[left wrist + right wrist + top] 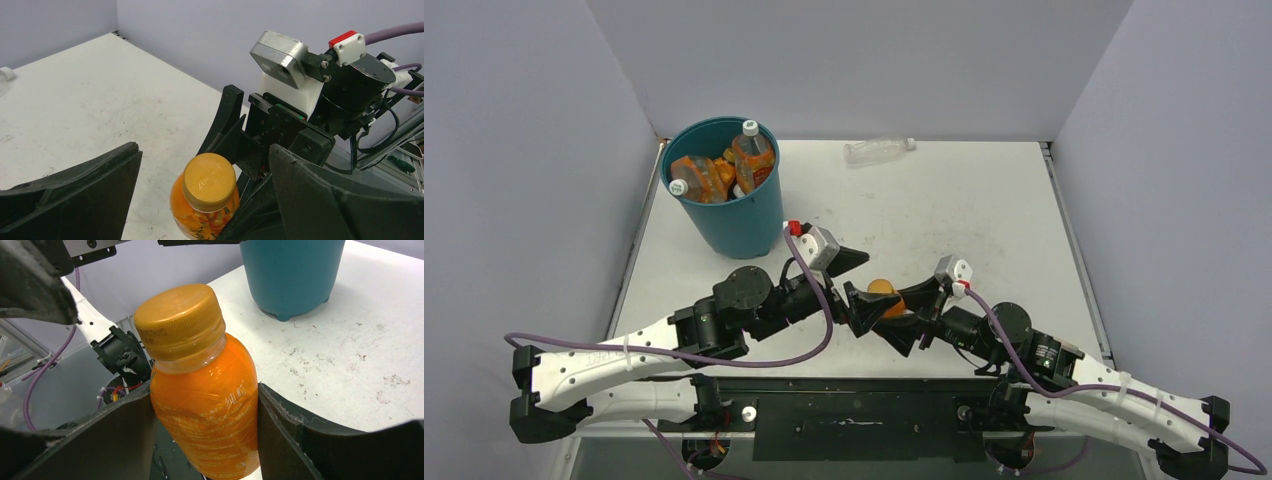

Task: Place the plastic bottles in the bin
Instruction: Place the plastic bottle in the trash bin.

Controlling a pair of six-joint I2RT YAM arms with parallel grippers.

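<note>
My right gripper (204,390) is shut on an orange plastic bottle (205,400) with an orange cap, held well above the table's near middle (884,297). My left gripper (205,152) stands wide open, one finger on each side of the bottle (207,195), touching neither side as far as I can see. In the top view the left gripper (864,287) meets the right gripper (896,315) at the bottle. The teal bin (734,220) stands at the far left with several orange-labelled bottles (749,150) in it. A clear bottle (879,150) lies by the back wall.
The bin (290,275) is just behind the held bottle in the right wrist view. The right wrist camera (280,57) is close in front of the left gripper. Walls close the table (984,220) at the back and sides.
</note>
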